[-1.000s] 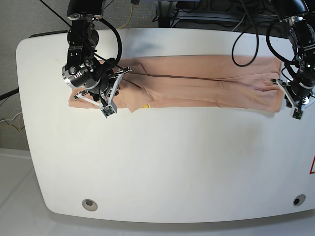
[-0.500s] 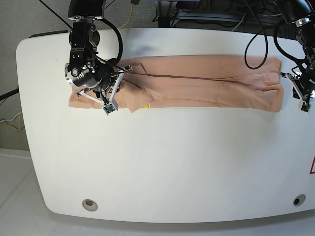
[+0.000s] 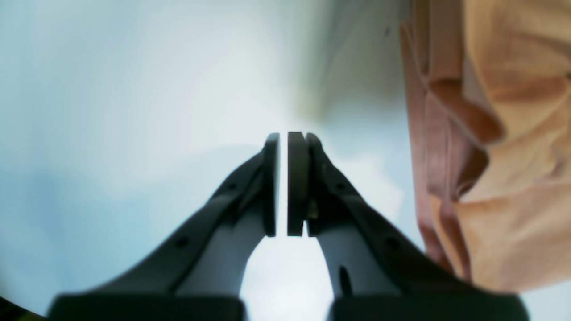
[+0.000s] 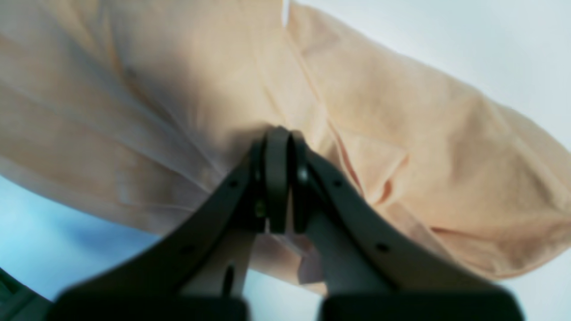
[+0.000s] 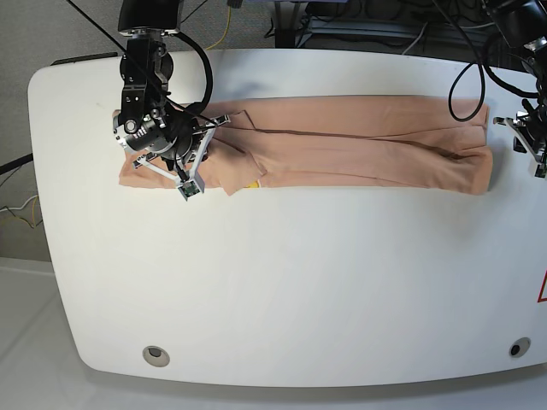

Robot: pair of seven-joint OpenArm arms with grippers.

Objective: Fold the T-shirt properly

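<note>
T-shirt point(image 5: 342, 141) lies on the far half of the white tabletop point(image 5: 282, 282), folded into a long narrow band running side to side. A central crease line runs along its length. Small yellow tag point(image 5: 252, 183) peeks out at the near edge, toward the base view's left. That end is rumpled, with a sleeve flap sticking out past the band.

Right pincer point(image 4: 279, 178) hovers above the rumpled end, on the left of the base view. Fingers together, no cloth between the tips; it is not holding the T-shirt. Arm stands over this end in the base view.

Left pincer point(image 3: 283, 183) is off the far right end of the band, over bare tabletop. Fingers nearly together, only a thin slit between the pads, nothing in them. T-shirt hem lies just beside it in the wrist view, layered edges showing, not touching.
</note>
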